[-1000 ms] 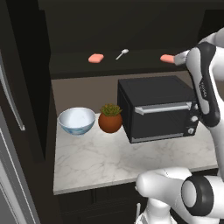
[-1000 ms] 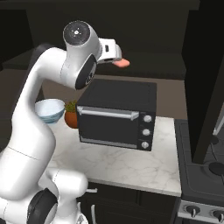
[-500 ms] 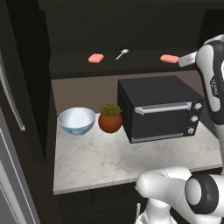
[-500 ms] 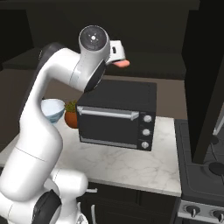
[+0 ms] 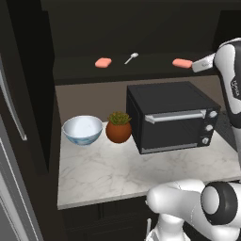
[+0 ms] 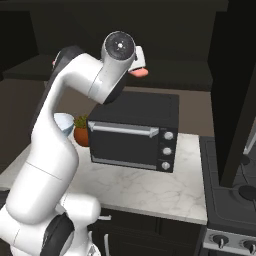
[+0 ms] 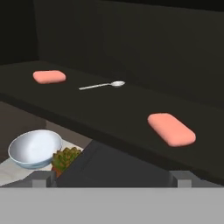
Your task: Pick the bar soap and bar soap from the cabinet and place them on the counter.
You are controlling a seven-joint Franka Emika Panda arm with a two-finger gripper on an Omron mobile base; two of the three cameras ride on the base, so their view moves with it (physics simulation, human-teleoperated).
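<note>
The gripper point(image 7: 109, 177) is raised to the level of the cabinet shelf point(image 7: 109, 109), its jaws spread wide and holding nothing; the two finger tips stand at the lower edge of the hand view, well apart from each other. Directly below the hand sits the black toaster oven point(image 5: 172, 115) on the right part of the counter point(image 5: 117, 172), with a potted succulent point(image 5: 118, 127) touching or just beside its left side and a pale bowl point(image 5: 82, 130) further left, near the counter's back edge. On the shelf of the open cabinet, the near bar soap point(image 7: 171, 128) lies flat close to the front edge, just ahead of the gripper and slightly toward its right finger, not touched. In the left base view this bar point(image 5: 182, 63) lies just beside the hand's white tip. Beyond it, near mid-shelf, lies a small silver spoon point(image 7: 103, 85). The far bar soap point(image 7: 49, 76) lies flat toward the shelf's left end, well apart from the gripper.
</note>
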